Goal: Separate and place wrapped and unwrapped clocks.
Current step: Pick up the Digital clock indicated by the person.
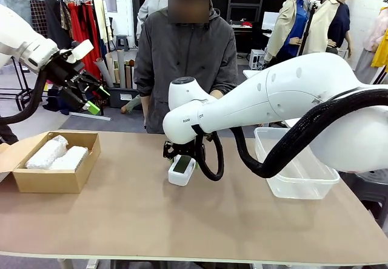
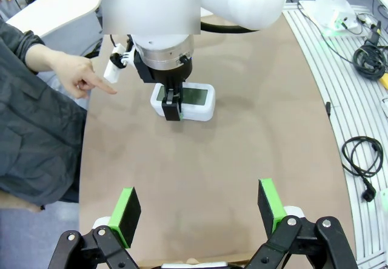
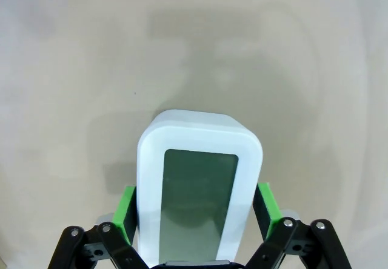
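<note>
Right wrist view, nearest first: you see the right gripper (image 3: 194, 211) with its green pads (image 3: 127, 215) flanking the long sides of the bare clock (image 3: 200, 184), which is screen-up, with the brown table (image 3: 73, 69) around it. The pads look close to it, but whether the fingers have closed onto the clock, and whether it has left the table, you cannot tell from this angle.

Left wrist view: the left gripper (image 2: 197, 211) hangs well above the table (image 2: 242, 160) with fingers spread wide and nothing between them. Farther off, the right gripper (image 2: 172, 105) stands over the clock (image 2: 194, 99), one finger down on its near side. Just beside it, the person's hand (image 2: 82, 78) points a finger toward the clock.

Front view: the cardboard box (image 1: 57, 178) sits at the robot's left on the table (image 1: 182, 220), with the two wrapped clocks (image 1: 57, 154) lying side by side inside. The bare clock (image 1: 182, 170) is mid-table under the right gripper (image 1: 180, 154). The clear plastic bin (image 1: 297, 166) stands at the robot's right and appears to hold nothing. The left gripper (image 1: 91, 96) is raised above and behind the box.

Progress, as a judgement: the wrapped half looks done, both bundles boxed. What remains for you is the unwrapped clock, with the right gripper at it and the bin its likely place.
</note>
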`<action>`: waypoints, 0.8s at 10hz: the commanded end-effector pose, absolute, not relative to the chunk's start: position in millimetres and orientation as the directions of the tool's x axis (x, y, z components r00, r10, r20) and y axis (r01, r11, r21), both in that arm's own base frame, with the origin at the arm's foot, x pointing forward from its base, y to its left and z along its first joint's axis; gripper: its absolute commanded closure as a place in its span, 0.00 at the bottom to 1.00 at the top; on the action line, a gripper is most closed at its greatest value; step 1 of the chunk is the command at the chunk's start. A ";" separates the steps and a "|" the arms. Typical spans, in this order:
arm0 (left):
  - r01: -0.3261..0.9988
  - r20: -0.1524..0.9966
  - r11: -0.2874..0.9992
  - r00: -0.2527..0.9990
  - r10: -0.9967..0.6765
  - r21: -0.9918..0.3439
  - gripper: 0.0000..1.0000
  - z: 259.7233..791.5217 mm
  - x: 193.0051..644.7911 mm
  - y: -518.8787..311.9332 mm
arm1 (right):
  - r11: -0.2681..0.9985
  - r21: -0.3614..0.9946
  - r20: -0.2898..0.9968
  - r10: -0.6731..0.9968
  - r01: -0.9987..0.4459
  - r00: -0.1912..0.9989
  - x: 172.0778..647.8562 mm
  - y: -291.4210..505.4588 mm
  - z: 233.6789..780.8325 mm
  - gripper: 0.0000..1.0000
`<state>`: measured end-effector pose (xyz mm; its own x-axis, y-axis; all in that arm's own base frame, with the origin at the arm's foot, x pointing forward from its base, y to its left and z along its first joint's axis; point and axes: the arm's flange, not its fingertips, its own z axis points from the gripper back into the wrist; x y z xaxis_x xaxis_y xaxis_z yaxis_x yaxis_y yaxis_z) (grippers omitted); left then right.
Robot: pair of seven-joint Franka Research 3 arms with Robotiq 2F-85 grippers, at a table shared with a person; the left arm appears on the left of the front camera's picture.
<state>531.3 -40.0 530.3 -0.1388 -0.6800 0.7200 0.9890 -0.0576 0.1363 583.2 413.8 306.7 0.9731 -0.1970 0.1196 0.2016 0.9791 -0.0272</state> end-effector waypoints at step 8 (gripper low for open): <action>0.989 0.719 -0.061 -0.142 -0.680 0.138 0.00 532.2 529.8 -38.4 | 0.998 -0.030 0.055 0.059 -0.057 0.997 575.7 406.8 331.6 1.00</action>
<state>531.3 -40.0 530.3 -0.1388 -0.6800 0.7200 0.9890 -0.0576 0.1362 579.2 412.2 312.7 0.9956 -0.0484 0.0799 0.0495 0.9987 -0.0116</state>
